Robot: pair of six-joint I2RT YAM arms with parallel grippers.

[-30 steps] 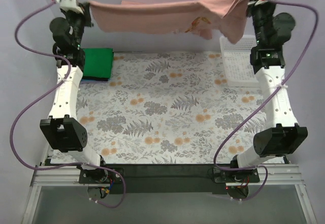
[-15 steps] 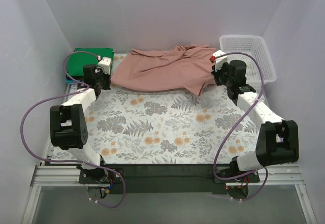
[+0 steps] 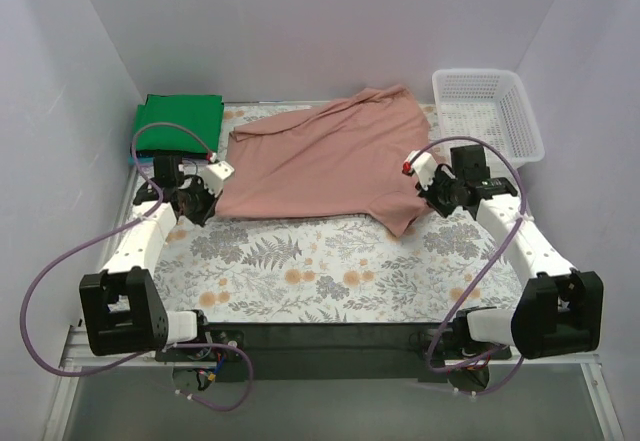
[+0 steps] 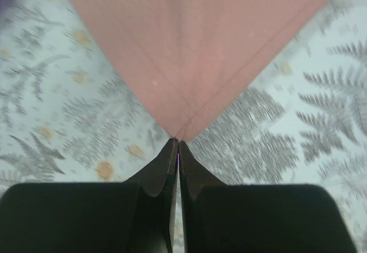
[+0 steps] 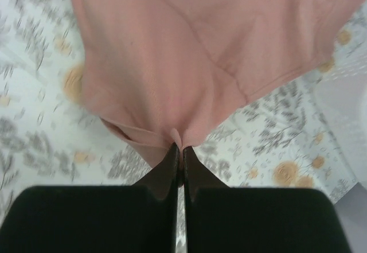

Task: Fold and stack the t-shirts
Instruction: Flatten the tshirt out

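Floral table cloth [image 3: 330, 261] is bearing the pink-brown t-shirt [image 3: 320, 166]; left gripper [image 4: 176, 144] and right gripper [image 5: 179, 147] are each pinching a near corner at their tips.

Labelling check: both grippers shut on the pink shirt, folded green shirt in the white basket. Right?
No: the top view shows the green shirt at the back left, outside the white basket, which stands back right. The left gripper and right gripper are shut on the pink shirt.
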